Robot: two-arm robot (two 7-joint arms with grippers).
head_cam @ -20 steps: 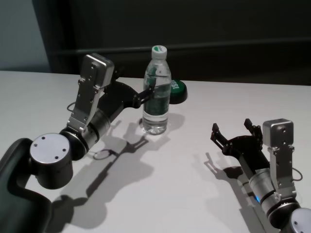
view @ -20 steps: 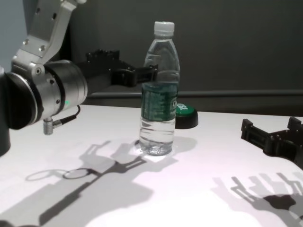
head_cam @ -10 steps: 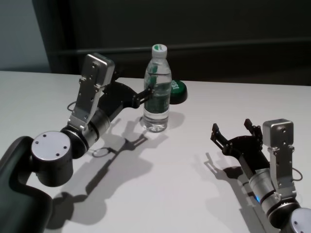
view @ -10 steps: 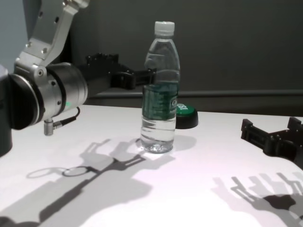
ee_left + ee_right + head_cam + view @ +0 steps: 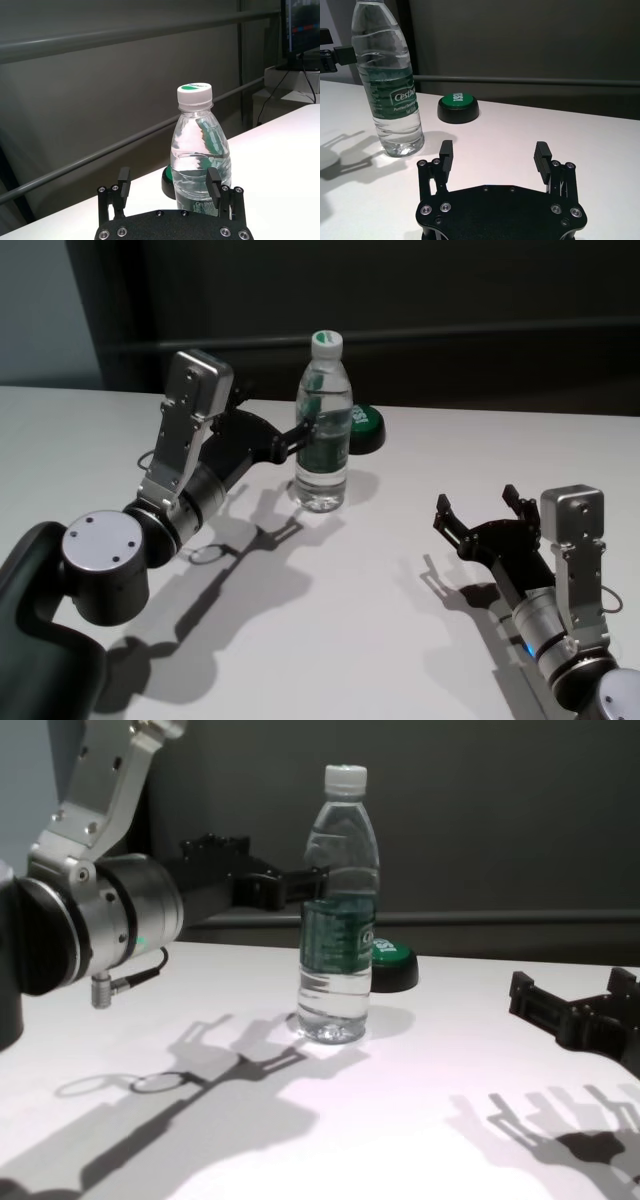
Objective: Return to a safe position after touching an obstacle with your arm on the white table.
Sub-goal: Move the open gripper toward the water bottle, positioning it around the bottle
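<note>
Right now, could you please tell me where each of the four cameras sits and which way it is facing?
Head: high, looking down on the white table; both arms show.
Chest: low, facing the bottle; left forearm and right end effector show.
Left wrist: behind the open left end effector, facing the bottle.
Right wrist: behind the open right end effector, facing the bottle and green button.
All four share the bottle.

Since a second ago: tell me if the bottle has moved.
Yes, slightly. In the head view the bottle has shifted away from the robot, toward the green button; its base sits a little farther up the table. It is upright.
</note>
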